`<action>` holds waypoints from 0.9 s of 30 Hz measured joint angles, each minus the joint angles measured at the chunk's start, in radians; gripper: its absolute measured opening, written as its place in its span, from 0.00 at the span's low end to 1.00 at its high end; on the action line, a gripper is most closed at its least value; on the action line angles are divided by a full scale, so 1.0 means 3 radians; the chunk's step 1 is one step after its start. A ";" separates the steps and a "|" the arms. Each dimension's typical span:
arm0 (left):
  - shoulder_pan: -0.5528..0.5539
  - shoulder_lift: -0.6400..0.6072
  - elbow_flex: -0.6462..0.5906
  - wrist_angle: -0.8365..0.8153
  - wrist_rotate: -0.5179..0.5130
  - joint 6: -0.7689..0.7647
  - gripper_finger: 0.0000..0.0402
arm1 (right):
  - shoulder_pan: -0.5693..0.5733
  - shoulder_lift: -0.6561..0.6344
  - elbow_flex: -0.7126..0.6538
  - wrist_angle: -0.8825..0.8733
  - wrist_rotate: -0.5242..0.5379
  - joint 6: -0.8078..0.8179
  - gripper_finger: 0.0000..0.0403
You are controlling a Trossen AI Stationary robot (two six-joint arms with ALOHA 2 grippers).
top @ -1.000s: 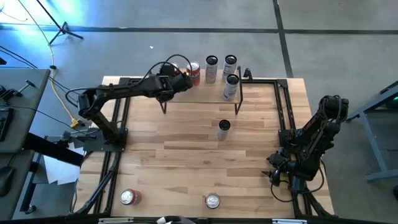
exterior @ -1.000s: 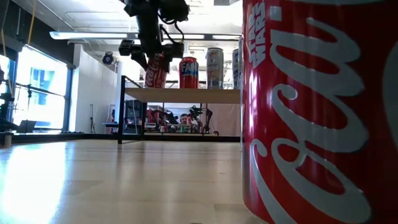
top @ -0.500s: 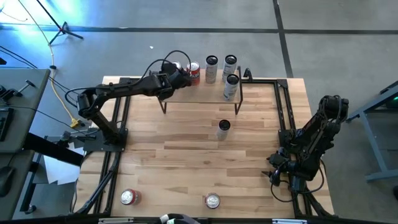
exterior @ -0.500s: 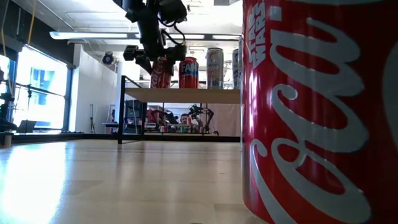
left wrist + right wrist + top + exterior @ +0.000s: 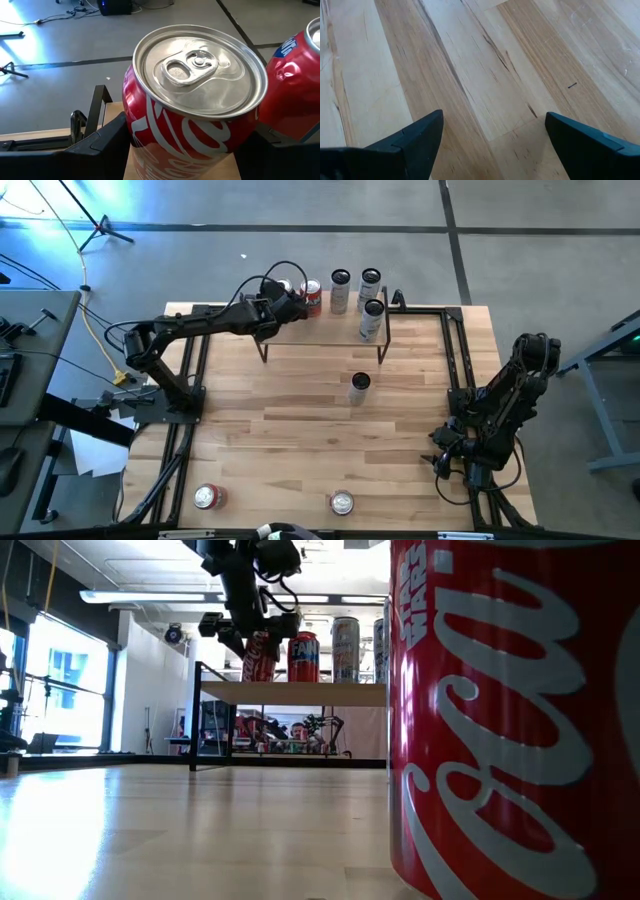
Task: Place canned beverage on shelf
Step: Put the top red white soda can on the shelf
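Note:
My left gripper (image 5: 287,302) is shut on a red Coca-Cola can (image 5: 195,105) over the left end of the shelf (image 5: 325,328), a light wood plank on black legs at the table's far side. In the low view the gripper (image 5: 250,628) holds the can (image 5: 258,656) tilted, its lower end at the level of the shelf top (image 5: 300,692). A red can (image 5: 313,295) and three silver cans (image 5: 371,318) stand on the shelf. My right gripper (image 5: 445,460) waits open at the table's near right, over bare wood (image 5: 490,100). My left gripper pinches the can's side wall (image 5: 131,131) between its two fingers (image 5: 102,147), below the top rim. The fingers come slanting down from the table's left. The can is tilted. I cannot tell whether its bottom touches the shelf top.
A silver can (image 5: 359,387) stands on the table in front of the shelf. Two more cans (image 5: 207,497) (image 5: 342,502) stand at the near edge; one fills the right of the low view (image 5: 510,720). Black frame rails (image 5: 458,370) run along both table sides.
My left gripper has gone down a little toward the shelf top with the red can, which stays tilted in the hold. Over the last half second it has kept still.

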 joint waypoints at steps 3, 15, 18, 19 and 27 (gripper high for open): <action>-0.0003 0.0004 -0.0002 -0.0012 -0.0052 -0.0001 0.61 | 0.0001 0.0000 0.0000 0.0000 0.0000 0.0000 0.84; 0.0000 0.0011 -0.0008 -0.0042 -0.0208 0.0003 0.71 | 0.0001 0.0000 0.0000 0.0000 0.0000 0.0001 0.84; -0.0011 0.0011 -0.0081 0.0092 -0.0287 0.0006 0.71 | 0.0001 0.0000 0.0001 -0.0001 0.0000 0.0000 0.84; -0.0017 0.0011 -0.0141 0.0202 -0.0334 0.0004 0.71 | 0.0001 0.0000 0.0000 0.0000 0.0000 0.0000 0.84; -0.0037 -0.0098 -0.0432 0.0622 -0.0303 -0.0062 0.71 | 0.0001 0.0000 0.0000 0.0000 0.0000 0.0000 0.84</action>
